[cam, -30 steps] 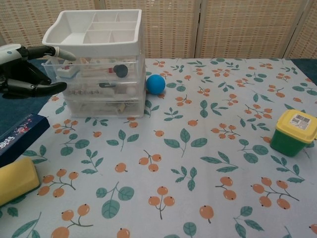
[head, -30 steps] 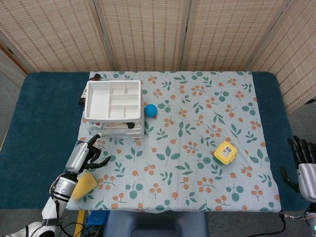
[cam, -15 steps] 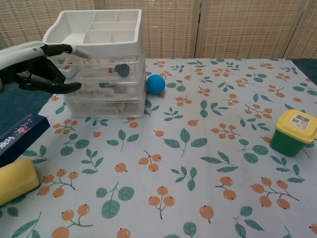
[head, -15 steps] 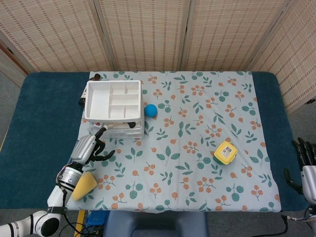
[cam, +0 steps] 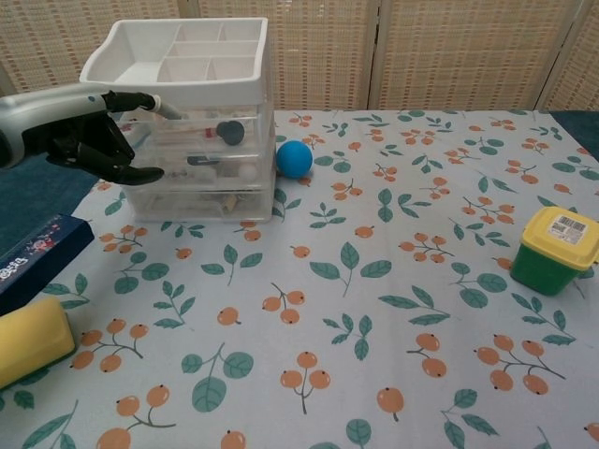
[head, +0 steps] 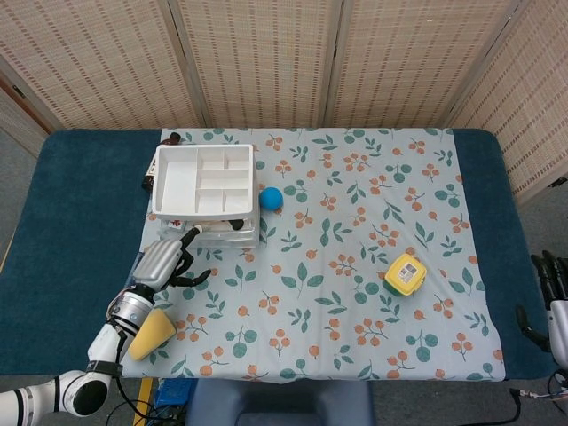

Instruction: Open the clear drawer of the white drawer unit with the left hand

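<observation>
- My left hand (cam: 98, 140) reaches in from the left at the front of the white plastic drawer unit (cam: 192, 122), one finger stretched along the top clear drawer (cam: 192, 126), the rest curled; I cannot tell if it grips.
- A blue ball (cam: 294, 158) sits just beside the unit's right side.
- A green tub with a yellow lid (cam: 554, 250) stands far right on the floral-clothed surface (cam: 374, 327).
- A yellow sponge (cam: 33, 339) and dark blue box (cam: 33, 257) lie at the left edge.

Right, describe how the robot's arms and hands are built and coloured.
The left hand has black fingers and a silver-grey back; its forearm is silver-grey in the chest view, with a white arm segment and a black cable lower down in the head view. The right hand shows black fingers on a grey-white body at the frame edge.
</observation>
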You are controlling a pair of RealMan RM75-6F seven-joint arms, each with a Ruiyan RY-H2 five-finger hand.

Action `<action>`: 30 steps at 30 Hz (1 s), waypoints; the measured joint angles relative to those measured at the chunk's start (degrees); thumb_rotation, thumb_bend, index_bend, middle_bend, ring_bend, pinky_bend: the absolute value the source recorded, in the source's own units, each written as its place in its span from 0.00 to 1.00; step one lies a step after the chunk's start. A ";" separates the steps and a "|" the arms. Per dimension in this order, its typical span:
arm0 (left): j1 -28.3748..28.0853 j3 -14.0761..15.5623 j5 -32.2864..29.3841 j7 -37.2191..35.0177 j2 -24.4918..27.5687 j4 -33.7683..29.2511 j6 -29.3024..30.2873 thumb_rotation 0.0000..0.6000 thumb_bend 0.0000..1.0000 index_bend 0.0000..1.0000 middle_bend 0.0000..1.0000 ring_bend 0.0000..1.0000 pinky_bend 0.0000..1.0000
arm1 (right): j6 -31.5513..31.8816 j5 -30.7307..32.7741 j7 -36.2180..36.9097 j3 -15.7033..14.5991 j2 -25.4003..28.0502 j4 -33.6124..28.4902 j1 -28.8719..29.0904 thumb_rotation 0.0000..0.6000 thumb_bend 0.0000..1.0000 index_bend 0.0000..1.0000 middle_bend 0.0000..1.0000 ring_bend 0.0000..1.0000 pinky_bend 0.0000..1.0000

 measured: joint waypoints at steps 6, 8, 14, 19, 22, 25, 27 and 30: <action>-1.54 0.11 -1.34 1.30 1.06 -0.41 -0.70 1.00 0.27 0.24 0.93 1.00 1.00 | -0.17 0.07 0.57 0.04 -0.25 0.57 -0.03 1.00 0.45 0.00 0.00 0.00 0.00; -1.90 0.31 -1.54 1.75 1.58 -0.60 -0.80 1.00 0.27 0.26 0.93 1.00 1.00 | -0.25 0.15 0.69 0.06 -0.36 0.74 -0.03 1.00 0.45 0.00 0.00 0.00 0.00; -2.78 1.01 -2.19 2.56 3.22 -1.34 -1.52 1.00 0.27 0.28 0.93 1.00 1.00 | -0.34 0.12 0.75 0.11 -0.48 0.92 -0.02 1.00 0.45 0.00 0.00 0.00 0.00; -3.11 1.43 -2.33 2.45 4.31 -2.20 -1.50 1.00 0.27 0.29 0.93 1.00 1.00 | -0.46 0.14 0.67 0.14 -0.46 0.83 0.02 1.00 0.45 0.00 0.00 0.00 0.00; -3.21 1.91 -2.15 2.51 5.06 -2.78 -1.48 1.00 0.27 0.31 0.93 1.00 1.00 | -0.48 0.06 0.61 0.16 -0.45 0.77 0.04 1.00 0.45 0.00 0.00 0.00 0.00; -3.43 2.43 -2.12 2.70 5.99 -3.37 -1.95 1.00 0.27 0.31 0.93 1.00 1.00 | -0.48 -0.01 0.58 0.15 -0.44 0.71 0.05 1.00 0.45 0.00 0.00 0.00 0.00; -3.61 2.76 -2.17 2.93 6.85 -3.91 -2.35 1.00 0.27 0.31 0.93 1.00 1.00 | -0.38 -0.06 0.68 0.16 -0.40 0.63 0.00 1.00 0.45 0.00 0.00 0.00 0.00; -3.86 3.20 -2.34 3.26 8.20 -4.99 -2.80 1.00 0.27 0.32 0.93 1.00 1.00 | -0.28 -0.11 0.86 0.16 -0.38 0.60 -0.08 1.00 0.45 0.00 0.00 0.00 0.00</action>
